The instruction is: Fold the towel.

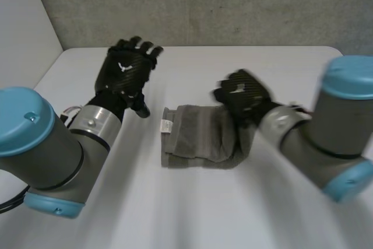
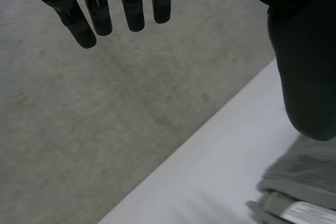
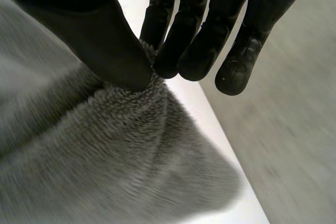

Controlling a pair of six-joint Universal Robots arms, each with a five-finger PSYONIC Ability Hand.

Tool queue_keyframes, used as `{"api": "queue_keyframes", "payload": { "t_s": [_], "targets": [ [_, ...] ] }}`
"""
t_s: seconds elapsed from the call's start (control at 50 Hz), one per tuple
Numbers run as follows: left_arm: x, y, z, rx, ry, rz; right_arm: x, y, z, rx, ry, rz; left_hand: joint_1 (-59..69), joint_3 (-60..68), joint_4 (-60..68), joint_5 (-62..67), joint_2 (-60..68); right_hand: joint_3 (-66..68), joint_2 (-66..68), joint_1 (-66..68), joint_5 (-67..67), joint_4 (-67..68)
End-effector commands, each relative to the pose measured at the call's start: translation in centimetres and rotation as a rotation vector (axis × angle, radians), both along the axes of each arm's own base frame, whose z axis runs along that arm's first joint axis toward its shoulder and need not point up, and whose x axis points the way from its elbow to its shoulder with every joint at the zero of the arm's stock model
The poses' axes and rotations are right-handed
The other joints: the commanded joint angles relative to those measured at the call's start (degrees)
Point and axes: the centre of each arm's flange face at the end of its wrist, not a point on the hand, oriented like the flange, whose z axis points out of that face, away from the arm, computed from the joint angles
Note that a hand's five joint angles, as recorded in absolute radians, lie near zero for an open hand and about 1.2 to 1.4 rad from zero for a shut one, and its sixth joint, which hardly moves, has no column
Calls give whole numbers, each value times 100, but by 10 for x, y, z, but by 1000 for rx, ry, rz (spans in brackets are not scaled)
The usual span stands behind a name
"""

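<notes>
Right wrist view — right hand pinches towel | left hand spread, beside towel

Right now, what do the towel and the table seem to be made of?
The towel seems grey terry cloth, soft and matt; its looped pile shows where the right hand pinches it. The table has a smooth white top, perhaps laminate; no grain shows.

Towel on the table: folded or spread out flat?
Folded: the towel lies in stacked layers, edges showing beside its label; the right hand pinches it.
</notes>
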Motion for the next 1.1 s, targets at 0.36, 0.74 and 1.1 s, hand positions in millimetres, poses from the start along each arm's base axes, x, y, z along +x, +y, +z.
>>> {"api": "queue_keyframes", "payload": {
  "t_s": [0.36, 0.74, 1.1],
  "targets": [
    [-1, -12, 5, 40, 83, 65, 40, 56, -6, 216, -47, 113, -483, -389, -497, -1224, -438, -6651, -6588, -5716, -6440, -6629],
    [-32, 26, -100, 292, -94, -45, -1, -10, -58, 431, -136, -148, -449, -355, -464, -1190, -405, -6651, -6588, -5716, -6440, -6629],
    [-29, 24, -22, 151, 8, -44, -6, -13, 38, 243, -299, -130, -483, -389, -497, -1224, -438, -6651, -6588, -5716, -6440, -6629]
  ]
}}
